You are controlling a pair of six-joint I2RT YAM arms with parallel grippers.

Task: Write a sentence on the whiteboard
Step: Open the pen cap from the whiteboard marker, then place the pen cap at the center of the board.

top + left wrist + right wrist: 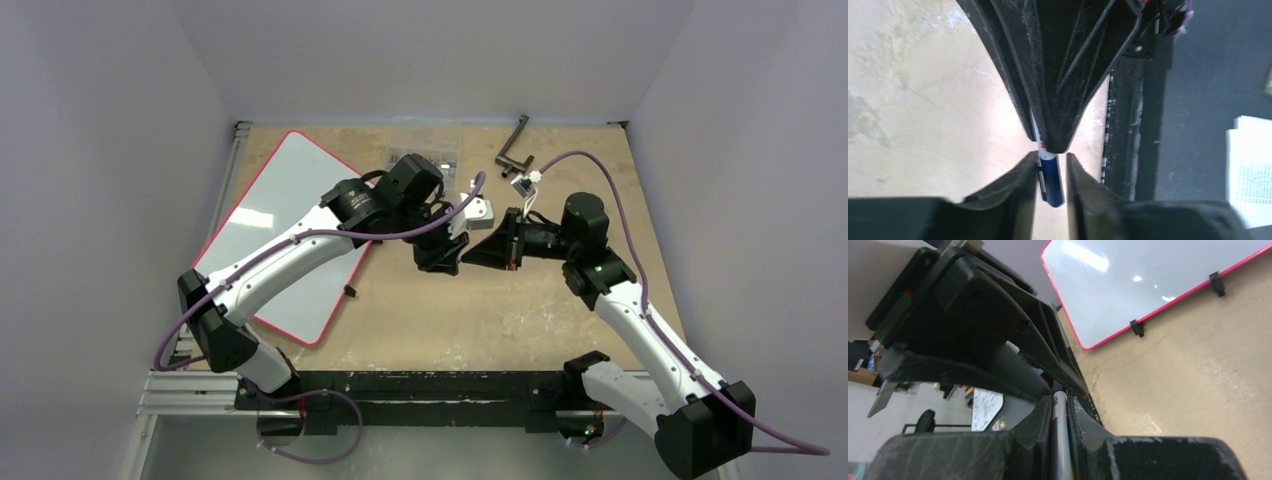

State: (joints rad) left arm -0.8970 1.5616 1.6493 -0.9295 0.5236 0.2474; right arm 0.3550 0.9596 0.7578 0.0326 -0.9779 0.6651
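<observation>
Mid-counter [500,320], clear of the board: the two pincers meet tip to tip over a marker [1050,182].

Right pincer [1060,405] is clamped on the marker's white barrel, fingers [1083,430] tight on both sides. Left pincer [1051,157] stands around the blue cap end, jaws slightly apart, with a slit of light on one side of the cap, so not gripping.

From above, the left pincer [440,255] and right pincer [497,245] nearly touch, and the marker is hidden between them.

Black L-shaped tool [513,148] lies near the far edge, well apart from the board. A flat see-through item [425,158] is beside it, too faint to name. Purple cable [560,160] loops over the right arm.

Whiteboard [280,190] lies flat on the left side of the counter, turned at an angle, one corner close to the back-left corner. The left arm [290,255] passes over its right long edge and covers part of the face.

Board look: plain white face with glare patches, rounded corners, thin red rim. A small black clip [350,290] sits on the right edge; the right wrist view shows two clips [1137,327] on that rim.
</observation>
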